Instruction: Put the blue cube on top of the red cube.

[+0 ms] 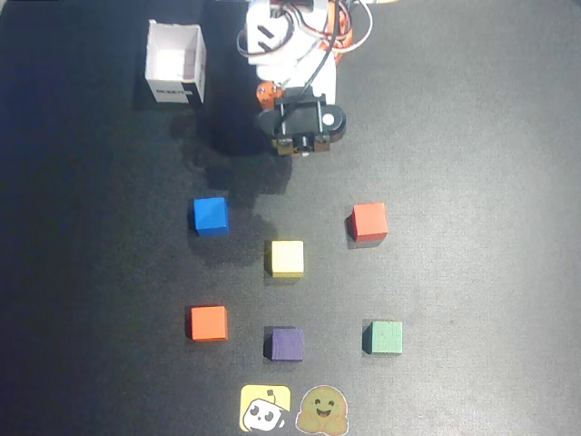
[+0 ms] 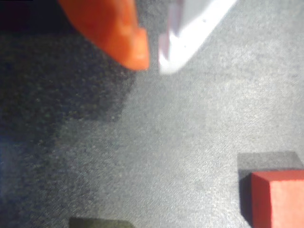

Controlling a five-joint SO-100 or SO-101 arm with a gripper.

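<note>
Six small cubes lie spread on the dark table [image 1: 472, 136], none touched yet.

Nearest the arm, the gripper [image 2: 153, 61] hangs empty, its tips nearly together. Beyond it, the blue cube [image 1: 210, 216] sits left and the red cube [image 1: 369, 222] right in the overhead view, well apart. Matte and probably light and rigid, the blue cube should take a pinch across opposite faces. The wrist view crops a red cube at its lower-right edge.

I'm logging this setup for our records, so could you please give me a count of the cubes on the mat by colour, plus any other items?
Blue cube: 1
Coral red cube: 1
Yellow cube: 1
Orange-red cube: 1
Purple cube: 1
Green cube: 1
White open box: 1
Stickers: 2
Total: 9
</note>
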